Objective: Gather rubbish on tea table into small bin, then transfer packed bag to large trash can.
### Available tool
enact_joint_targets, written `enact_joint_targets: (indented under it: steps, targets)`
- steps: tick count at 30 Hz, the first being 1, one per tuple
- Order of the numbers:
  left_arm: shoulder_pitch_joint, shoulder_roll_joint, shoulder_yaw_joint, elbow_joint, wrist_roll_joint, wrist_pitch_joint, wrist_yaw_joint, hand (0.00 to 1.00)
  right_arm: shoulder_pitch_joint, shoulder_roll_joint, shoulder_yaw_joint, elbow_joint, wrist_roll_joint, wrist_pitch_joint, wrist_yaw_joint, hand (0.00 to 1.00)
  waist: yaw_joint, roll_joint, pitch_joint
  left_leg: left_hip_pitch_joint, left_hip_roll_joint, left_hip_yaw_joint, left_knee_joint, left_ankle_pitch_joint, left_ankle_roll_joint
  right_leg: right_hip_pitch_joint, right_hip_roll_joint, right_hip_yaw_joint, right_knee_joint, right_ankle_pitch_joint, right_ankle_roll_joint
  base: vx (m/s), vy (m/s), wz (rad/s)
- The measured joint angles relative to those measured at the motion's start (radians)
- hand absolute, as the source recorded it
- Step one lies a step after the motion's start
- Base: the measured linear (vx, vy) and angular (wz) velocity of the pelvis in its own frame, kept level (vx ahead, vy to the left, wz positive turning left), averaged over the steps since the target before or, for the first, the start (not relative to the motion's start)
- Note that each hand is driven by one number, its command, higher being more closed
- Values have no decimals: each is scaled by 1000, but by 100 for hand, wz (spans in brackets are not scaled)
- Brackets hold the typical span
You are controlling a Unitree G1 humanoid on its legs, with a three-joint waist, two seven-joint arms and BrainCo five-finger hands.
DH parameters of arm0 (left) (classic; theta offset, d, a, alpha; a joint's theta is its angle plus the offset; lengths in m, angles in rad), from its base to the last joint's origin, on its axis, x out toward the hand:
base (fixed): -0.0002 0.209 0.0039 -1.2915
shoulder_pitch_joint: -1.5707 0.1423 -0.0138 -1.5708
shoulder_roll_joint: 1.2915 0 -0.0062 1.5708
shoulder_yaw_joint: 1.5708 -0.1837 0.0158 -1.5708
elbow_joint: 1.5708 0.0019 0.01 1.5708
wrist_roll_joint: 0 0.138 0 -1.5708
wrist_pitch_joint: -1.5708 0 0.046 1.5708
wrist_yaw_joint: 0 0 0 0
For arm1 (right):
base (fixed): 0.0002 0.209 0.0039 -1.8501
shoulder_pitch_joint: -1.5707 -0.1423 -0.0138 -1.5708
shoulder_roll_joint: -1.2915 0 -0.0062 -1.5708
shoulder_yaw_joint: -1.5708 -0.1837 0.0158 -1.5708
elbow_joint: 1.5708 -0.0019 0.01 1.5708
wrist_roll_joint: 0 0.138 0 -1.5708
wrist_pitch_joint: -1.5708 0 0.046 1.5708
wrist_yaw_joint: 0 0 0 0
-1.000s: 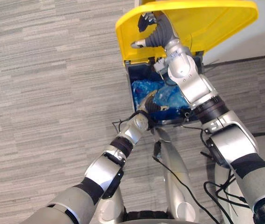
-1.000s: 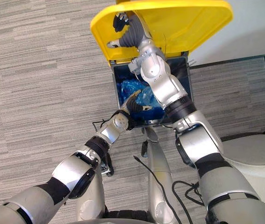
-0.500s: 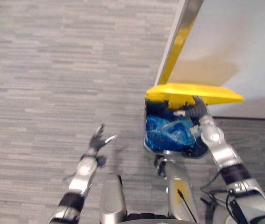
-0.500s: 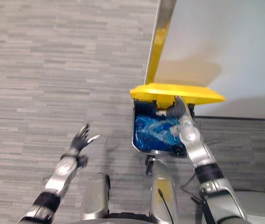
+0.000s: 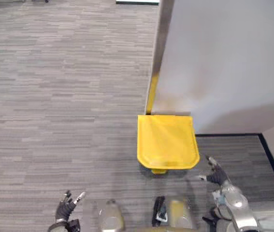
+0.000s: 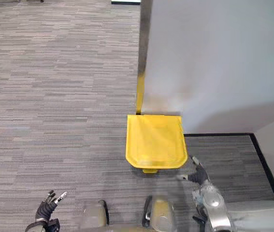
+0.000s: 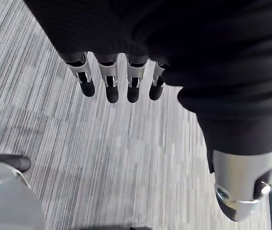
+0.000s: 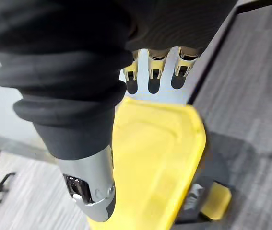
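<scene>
**A:** Where is the large trash can in relation to the 2 hands?

**B:** Ahead of the robot, backed against the grey wall. Its yellow lid lies flat and shut, the front lip facing the robot and the far edge at the wall, so its axis runs from the robot toward the wall.

**A:** Which hand is nearer?

**B:** The right hand. It hangs near the lid's front right corner, apart from it, so the can lies forward and to that hand's left. Its wrist view shows straight fingers pointing over the lid, with nothing between them and the thumb.

**A:** And the left hand?

**B:** Low on the left over the carpet floor, well apart from the can. Its fingers are spread and straight, the thumb is off to one side, and it holds nothing.

**A:** So where is the packed bag?

**B:** Neither hand carries it. With the lid down, I judge it sits inside the can, hidden under the yellow lid, though I cannot confirm that.

**A:** What is left to do?

**B:** Little, by my reading. The transfer looks complete. If the lid needed lifting, the right hand would reach forward and left for the front lip. The left hand would have to cross much more floor.
</scene>
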Motion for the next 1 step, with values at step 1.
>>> enact_joint_targets:
  steps: [1]
  targets:
    - [0, -2, -2, 1, 0, 0, 0, 0, -6, 2, 0, 12, -1, 4, 0, 0, 2, 9, -5, 1, 3, 0, -17, 4, 1, 0, 15, 11, -31, 16, 5, -48, -7, -41]
